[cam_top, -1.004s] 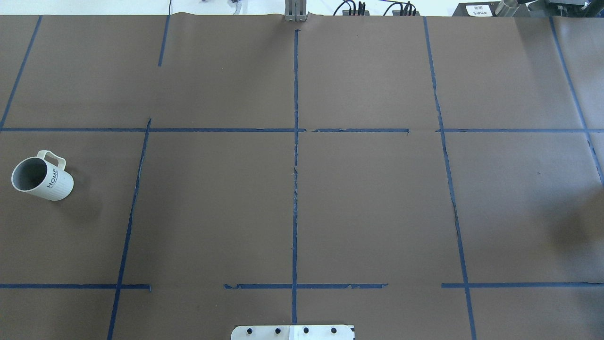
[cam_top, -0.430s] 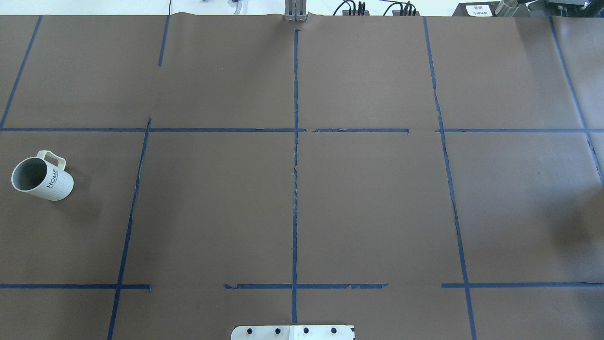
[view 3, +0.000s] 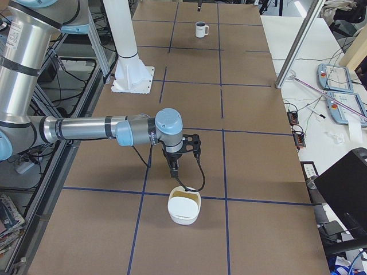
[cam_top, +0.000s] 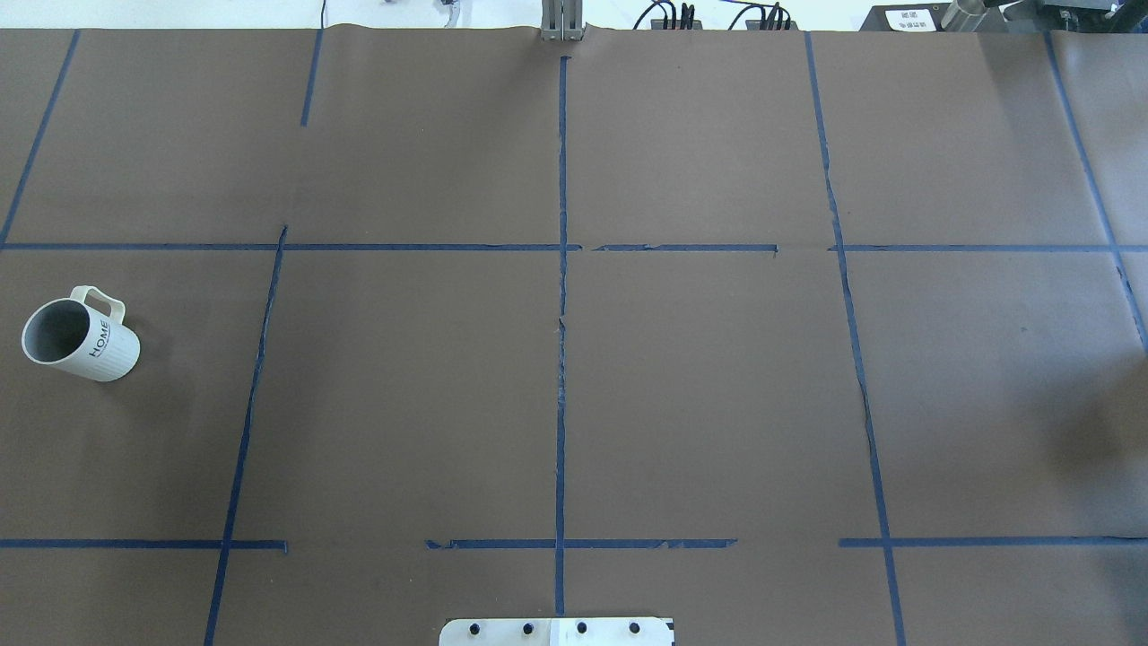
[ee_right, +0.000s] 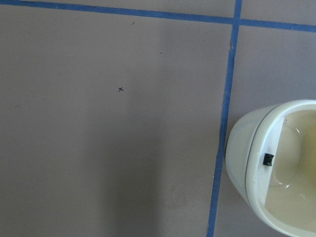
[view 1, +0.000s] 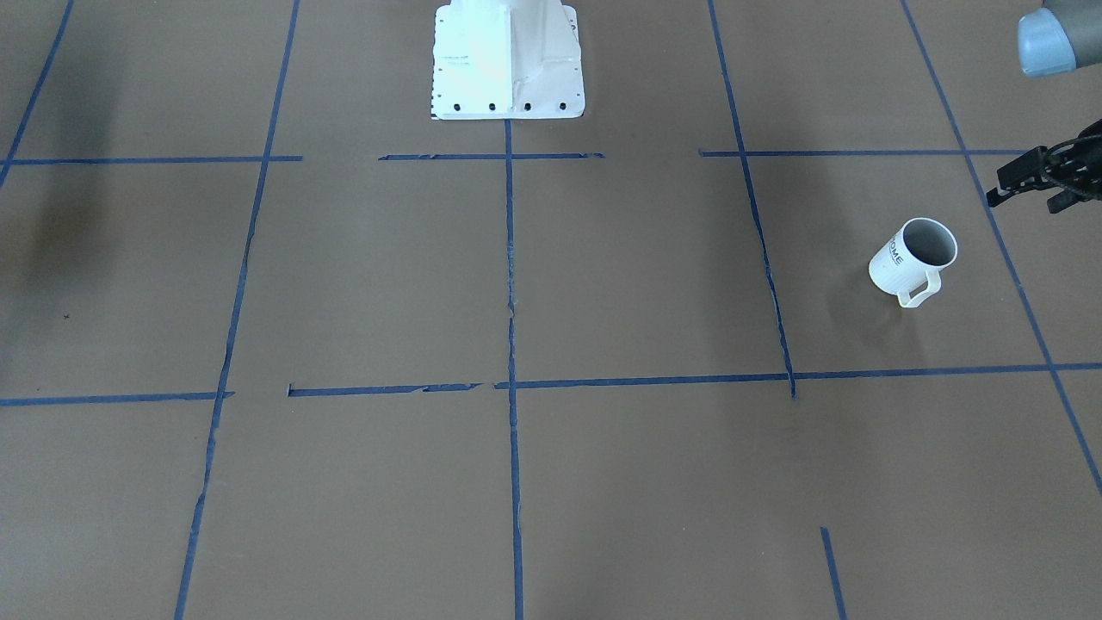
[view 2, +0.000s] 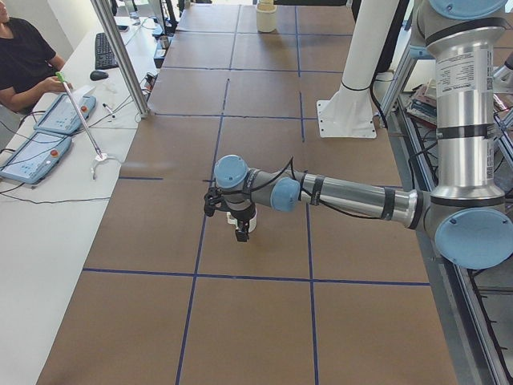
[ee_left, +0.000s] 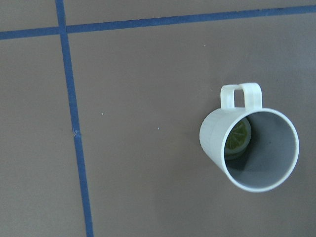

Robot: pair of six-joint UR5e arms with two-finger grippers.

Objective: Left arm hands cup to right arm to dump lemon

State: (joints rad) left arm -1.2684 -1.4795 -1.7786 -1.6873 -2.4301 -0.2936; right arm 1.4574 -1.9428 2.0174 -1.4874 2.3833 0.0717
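The cup (cam_top: 79, 334), a white mug lettered HOME, stands upright at the table's left side; it also shows in the front view (view 1: 913, 258) and far off in the right side view (view 3: 200, 29). The lemon (ee_left: 238, 138) lies inside the cup (ee_left: 249, 148). The left arm (view 2: 345, 195) reaches out low, and its gripper (view 2: 239, 233) hangs above and just beside the cup, not touching it. A black part of that gripper (view 1: 1037, 176) shows at the front view's right edge; I cannot tell whether it is open. The right gripper (view 3: 174, 166) points down above bare table; I cannot tell its state.
A white bowl (view 3: 184, 207) stands just beyond the right gripper, also in the right wrist view (ee_right: 276, 168). The white robot base (view 1: 508, 60) is at mid table edge. Blue tape lines (cam_top: 561, 359) grid the brown table. An operator (view 2: 24, 60) with tablets sits alongside.
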